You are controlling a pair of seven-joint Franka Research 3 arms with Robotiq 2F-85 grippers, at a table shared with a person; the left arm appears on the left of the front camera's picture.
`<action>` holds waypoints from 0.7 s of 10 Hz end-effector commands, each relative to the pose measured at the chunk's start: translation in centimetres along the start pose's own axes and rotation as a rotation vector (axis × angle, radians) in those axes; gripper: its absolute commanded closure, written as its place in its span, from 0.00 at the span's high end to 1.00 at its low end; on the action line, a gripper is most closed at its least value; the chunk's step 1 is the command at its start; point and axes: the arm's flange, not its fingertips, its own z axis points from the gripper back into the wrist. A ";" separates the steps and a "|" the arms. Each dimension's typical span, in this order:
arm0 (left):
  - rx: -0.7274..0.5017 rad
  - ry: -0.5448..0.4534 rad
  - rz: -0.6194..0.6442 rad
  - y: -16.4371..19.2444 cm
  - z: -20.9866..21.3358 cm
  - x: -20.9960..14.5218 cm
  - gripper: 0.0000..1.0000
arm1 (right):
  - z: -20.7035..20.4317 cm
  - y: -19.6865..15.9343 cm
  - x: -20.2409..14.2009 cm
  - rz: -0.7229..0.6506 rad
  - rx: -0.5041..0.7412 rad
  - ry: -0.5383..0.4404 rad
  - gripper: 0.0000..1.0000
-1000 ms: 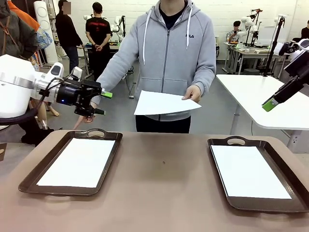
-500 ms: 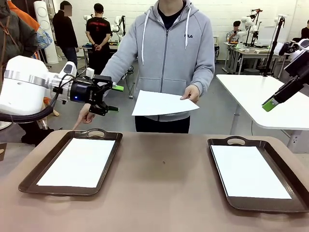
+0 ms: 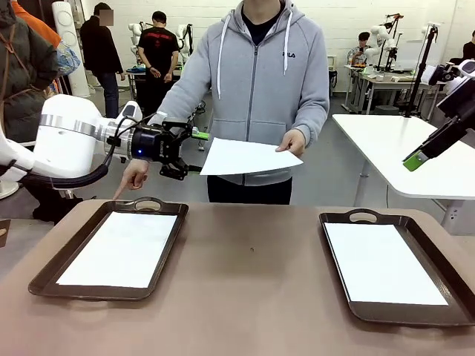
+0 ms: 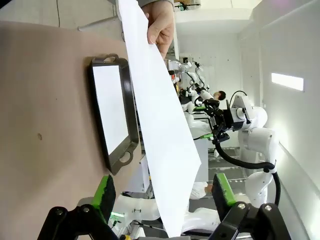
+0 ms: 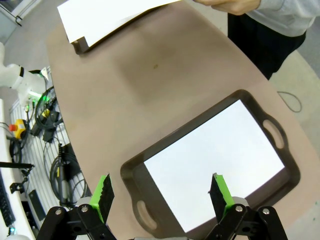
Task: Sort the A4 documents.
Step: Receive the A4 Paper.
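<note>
Left pincer (image 3: 191,152): we see it raised above the bench's far left edge, fingers spread wide, tips just beside the near edge of the sheet the person holds out — not clamped on it. In the left wrist view the left pincer (image 4: 160,195) has that sheet running down between its two green pads, and we see a gap on either side.

Right pincer (image 3: 414,159): we find it up high at the right, well apart from the bench top. From the front only one green tip is clear, but in the right wrist view the right pincer (image 5: 162,192) has its pads set wide apart, holding nothing, looking down on the right tray.

Held sheet (image 3: 249,157): a blank white A4 document, held roughly level in the air by the person's hand (image 3: 295,142), which pinches its right edge; it hangs above the bench's far edge, between the two trays.

Left tray (image 3: 48,268): dark brown, with handles, on the left of the bench; a white sheet (image 3: 122,248) lies flat inside it.

Right tray (image 3: 338,256): the same kind, on the right of the bench — another white sheet (image 3: 382,263) lies flat in it.

Person's other hand (image 3: 133,176): we see it hanging low behind the left pincer, a finger pointing down toward the left tray's far handle.

Bench (image 3: 252,289): brown top, carrying the two trays.
</note>
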 end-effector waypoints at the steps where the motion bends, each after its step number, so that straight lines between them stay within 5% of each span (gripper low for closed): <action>1: -0.062 0.004 0.054 -0.2 -0.5 1.4 1.00 | 0.0 0.0 0.1 0.008 -0.004 0.002 1.00; 7: -0.109 0.036 0.105 1.3 -3.5 1.8 1.00 | 0.0 0.0 0.1 0.008 -0.004 0.002 1.00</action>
